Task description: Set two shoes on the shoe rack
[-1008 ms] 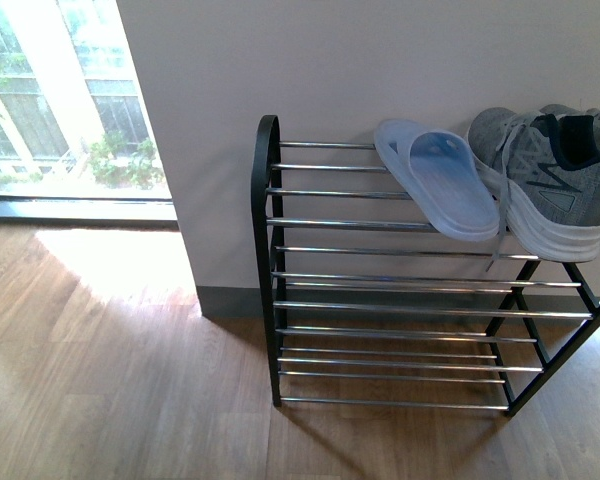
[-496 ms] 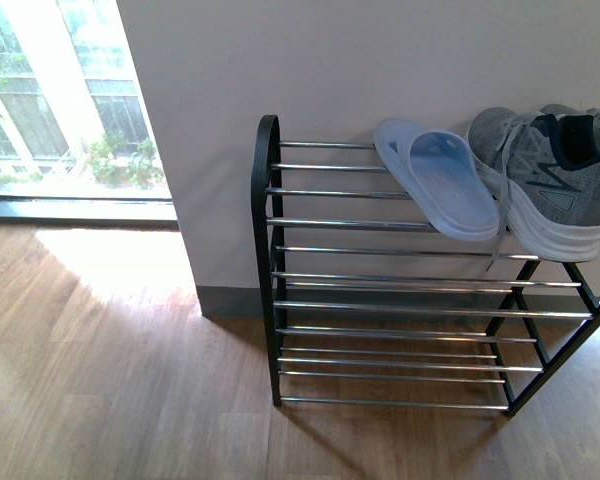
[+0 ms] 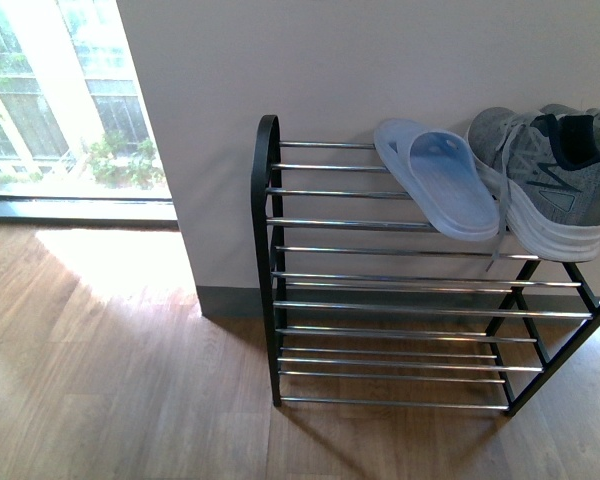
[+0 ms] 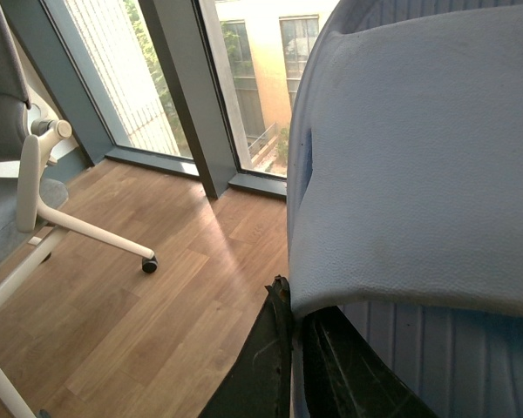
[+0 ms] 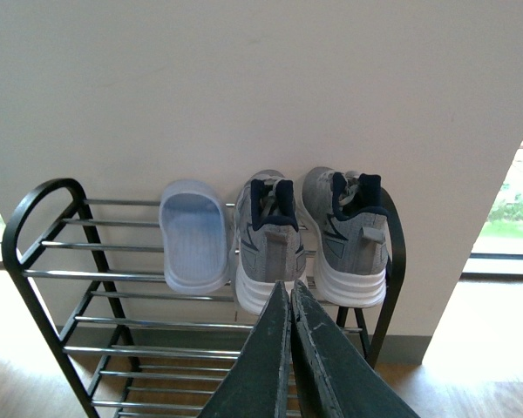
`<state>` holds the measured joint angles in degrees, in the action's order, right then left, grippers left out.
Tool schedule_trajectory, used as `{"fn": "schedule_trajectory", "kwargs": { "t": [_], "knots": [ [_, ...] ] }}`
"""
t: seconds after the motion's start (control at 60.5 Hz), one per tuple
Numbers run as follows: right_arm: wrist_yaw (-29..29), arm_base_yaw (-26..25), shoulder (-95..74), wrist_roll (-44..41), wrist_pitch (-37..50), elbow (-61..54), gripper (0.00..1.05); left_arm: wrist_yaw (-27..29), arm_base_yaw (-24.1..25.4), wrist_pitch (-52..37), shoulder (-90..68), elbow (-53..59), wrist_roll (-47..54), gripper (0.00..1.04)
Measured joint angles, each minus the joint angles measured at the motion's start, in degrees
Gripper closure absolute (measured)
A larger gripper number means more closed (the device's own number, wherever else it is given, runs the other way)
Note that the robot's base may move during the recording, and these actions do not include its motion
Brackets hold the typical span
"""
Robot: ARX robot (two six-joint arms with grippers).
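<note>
Two grey shoes [image 5: 309, 239] sit side by side on top shelf of black shoe rack [image 5: 35, 218], heels out, toes at white wall [image 5: 244, 87]. Shoes touch each other. One pale blue slipper [image 5: 194, 235] lies just beside them on same shelf. Lower shelves bare bars. Rack stands on wood floor [image 3: 110, 380], near big window [image 3: 60, 100].

Right gripper [image 5: 289, 348] in front of rack, fingers pressed together, holding nothing. Left gripper [image 4: 292, 348] pinches second blue slipper [image 4: 418, 174]. White chair [image 4: 26, 200] nearby.
</note>
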<state>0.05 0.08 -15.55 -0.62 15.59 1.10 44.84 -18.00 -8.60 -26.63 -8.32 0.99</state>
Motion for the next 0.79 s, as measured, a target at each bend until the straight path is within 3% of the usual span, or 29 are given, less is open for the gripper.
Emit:
{"fn": "schedule_trajectory", "kwargs": {
  "t": [0.281, 0.38, 0.595, 0.793],
  "knots": [
    [0.0, 0.0, 5.3, 0.0, -5.4, 0.0, 1.03, 0.0, 0.0, 0.0, 0.0, 0.0, 0.0, 1.03],
    [0.1, 0.0, 12.8, 0.0, -14.6, 0.0, 1.03, 0.0, 0.0, 0.0, 0.0, 0.0, 0.0, 1.03],
    [0.0, 0.0, 15.1, 0.0, -15.5, 0.0, 1.03, 0.0, 0.0, 0.0, 0.0, 0.0, 0.0, 1.03],
    [0.0, 0.0, 15.2, 0.0, -15.5, 0.0, 0.58, 0.0, 0.0, 0.0, 0.0, 0.0, 0.0, 1.03]
  ]
}}
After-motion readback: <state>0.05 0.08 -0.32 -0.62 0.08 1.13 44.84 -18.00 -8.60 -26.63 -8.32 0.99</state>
